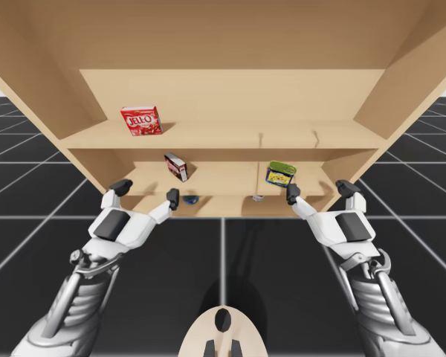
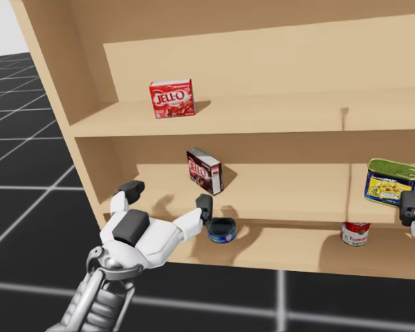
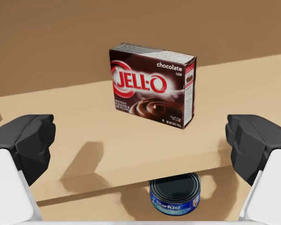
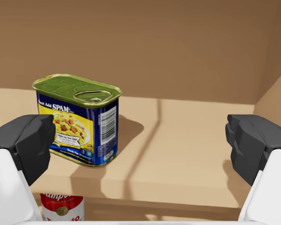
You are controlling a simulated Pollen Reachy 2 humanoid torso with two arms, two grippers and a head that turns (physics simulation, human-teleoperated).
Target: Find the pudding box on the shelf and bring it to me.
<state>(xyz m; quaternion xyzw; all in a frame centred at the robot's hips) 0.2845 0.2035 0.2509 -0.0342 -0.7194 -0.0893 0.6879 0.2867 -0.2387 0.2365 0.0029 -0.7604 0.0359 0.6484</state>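
Pudding box (image 3: 152,86), dark brown, upright on middle shelf (image 3: 61,112), just ahead of left gripper (image 3: 140,140), not touching. Jaws spread wide. Judgement: advance straight, centre box between jaws, square wrist to its slight turn, close on end faces. Right gripper (image 4: 140,140) also spread

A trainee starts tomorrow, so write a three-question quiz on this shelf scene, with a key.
1. Which level of the wooden shelf holds the dark brown cardboard box? A top, B middle, C bottom.
2. True or false: my left gripper is shut on that box.
3. Name what stands ahead of my right gripper.
Key: 1 B. 2 False: it is open, short of the box. 3 The blue rectangular metal tin with a green lid.
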